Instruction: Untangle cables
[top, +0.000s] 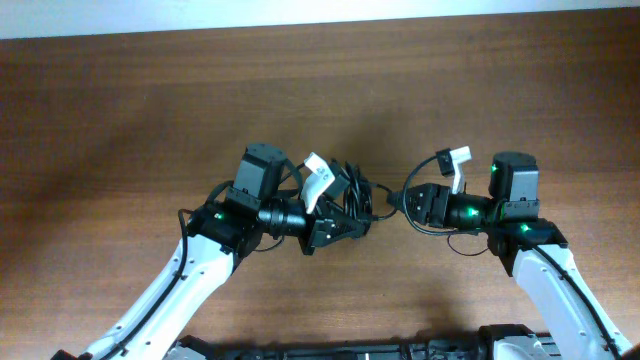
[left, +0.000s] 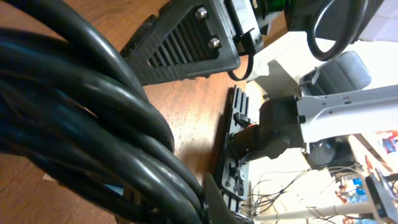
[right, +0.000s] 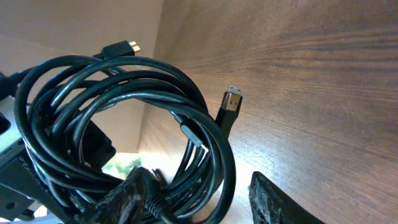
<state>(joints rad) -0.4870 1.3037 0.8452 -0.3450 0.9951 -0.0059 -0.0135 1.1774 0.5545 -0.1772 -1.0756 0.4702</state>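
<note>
The cables (top: 352, 196) are a tangled black coil held up over the middle of the table. My left gripper (top: 340, 226) is shut on the coil from the left. In the left wrist view the strands (left: 93, 124) fill the left part of the frame, pressed against one finger (left: 216, 202). My right gripper (top: 408, 203) reaches in from the right. In the right wrist view its jaws (right: 205, 199) stand apart around the coil's lower loops (right: 124, 124), which touch the left finger (right: 127, 196) with a gap to the right one. Three plug ends show: one hangs free (right: 231, 103), one lies at the top (right: 121, 48), one among the loops.
Brown wooden table (top: 150, 120) spreads on all sides, with its far edge at the top of the overhead view. White tags sit on the left wrist (top: 318, 180) and the right wrist (top: 457, 158). The right arm's own thin wire (top: 440, 228) loops beside its gripper.
</note>
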